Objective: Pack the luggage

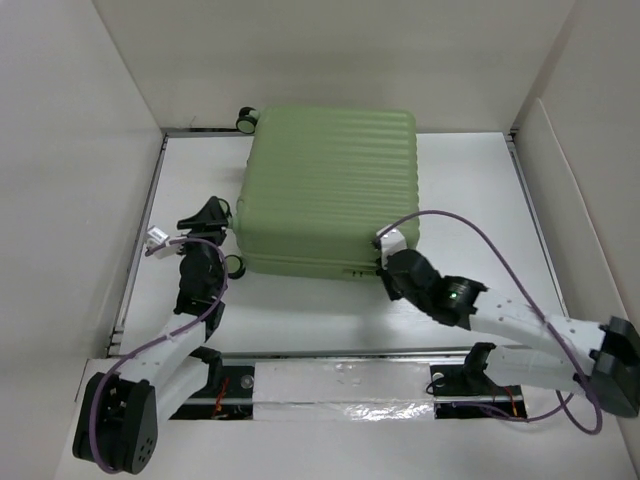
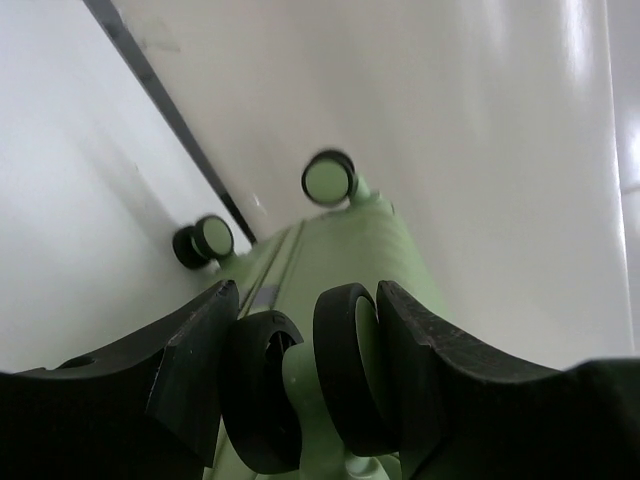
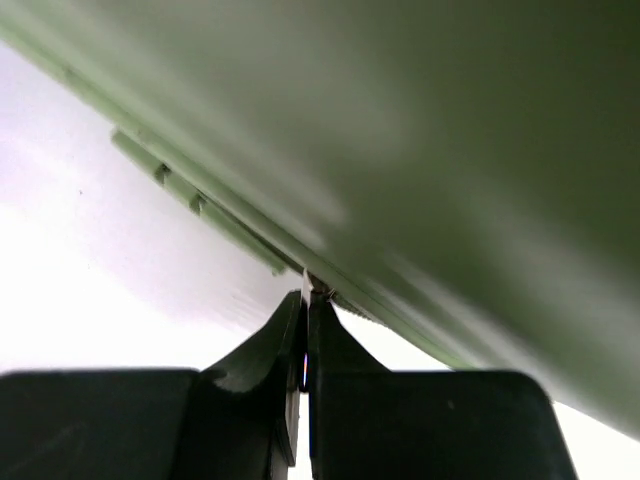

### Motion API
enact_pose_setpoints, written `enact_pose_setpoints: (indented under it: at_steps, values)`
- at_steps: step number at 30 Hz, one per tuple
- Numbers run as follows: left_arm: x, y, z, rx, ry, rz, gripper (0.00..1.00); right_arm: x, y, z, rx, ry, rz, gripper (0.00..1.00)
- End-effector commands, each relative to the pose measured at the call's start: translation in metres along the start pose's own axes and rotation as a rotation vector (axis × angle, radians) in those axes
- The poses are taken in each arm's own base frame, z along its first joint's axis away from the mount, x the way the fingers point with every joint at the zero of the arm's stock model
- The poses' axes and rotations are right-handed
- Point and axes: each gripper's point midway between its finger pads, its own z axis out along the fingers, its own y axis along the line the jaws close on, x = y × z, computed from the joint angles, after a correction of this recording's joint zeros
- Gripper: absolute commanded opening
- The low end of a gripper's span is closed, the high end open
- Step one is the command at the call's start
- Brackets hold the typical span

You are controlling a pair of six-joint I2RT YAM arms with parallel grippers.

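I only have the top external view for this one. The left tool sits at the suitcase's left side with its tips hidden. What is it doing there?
Observer: In the left wrist view, the left tool straddles a twin wheel of the suitcase. Both fingers look pressed against it.
Operator: And the right tool at the front edge, open or shut?
Observer: The right tool is shut. Its tips pinch a small pale tab at the suitcase's seam, possibly a zipper pull, though it is too small to be sure.
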Motion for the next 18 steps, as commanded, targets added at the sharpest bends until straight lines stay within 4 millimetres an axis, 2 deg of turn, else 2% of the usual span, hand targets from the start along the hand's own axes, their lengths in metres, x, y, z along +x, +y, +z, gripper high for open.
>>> enact_pose_setpoints:
  at_steps: [1,3,5,7,8,9,11,13,14,15,17,18]
  values:
    - [0.114,0.003,-0.078,0.167,0.587,0.145,0.0,-0.127,0.01,-0.063,-0.297,-0.454,0.171,0.0]
    - [0.113,0.005,-0.081,0.172,0.596,0.153,0.0,-0.113,-0.018,-0.059,-0.251,-0.406,0.183,0.0]
    - [0.112,0.007,-0.081,0.167,0.588,0.159,0.0,-0.113,-0.024,-0.065,-0.269,-0.412,0.169,0.0]
    - [0.111,0.006,-0.08,0.169,0.584,0.161,0.0,-0.112,-0.011,-0.073,-0.359,-0.398,0.116,0.0]
    - [0.112,0.003,-0.08,0.175,0.589,0.162,0.0,-0.121,-0.009,-0.078,-0.377,-0.404,0.095,0.0]
    - [0.112,-0.001,-0.079,0.187,0.591,0.159,0.0,-0.116,-0.007,-0.079,-0.388,-0.367,0.074,0.0]
    - [0.118,-0.005,-0.079,0.203,0.614,0.161,0.0,-0.119,-0.001,-0.08,-0.415,-0.356,0.035,0.0]
    - [0.12,-0.009,-0.078,0.219,0.62,0.156,0.0,-0.123,0.022,-0.082,-0.536,-0.327,-0.039,0.0]
    - [0.124,-0.008,-0.079,0.222,0.638,0.153,0.0,-0.125,0.041,-0.088,-0.607,-0.326,-0.05,0.0]
    - [0.125,-0.012,-0.079,0.236,0.635,0.141,0.0,-0.141,0.063,-0.09,-0.686,-0.378,-0.052,0.0]
    - [0.135,-0.013,-0.086,0.248,0.67,0.127,0.0,-0.161,0.103,-0.096,-0.812,-0.416,0.07,0.0]
    - [0.136,-0.019,-0.088,0.269,0.667,0.115,0.0,-0.188,0.133,-0.115,-0.904,-0.535,0.092,0.0]
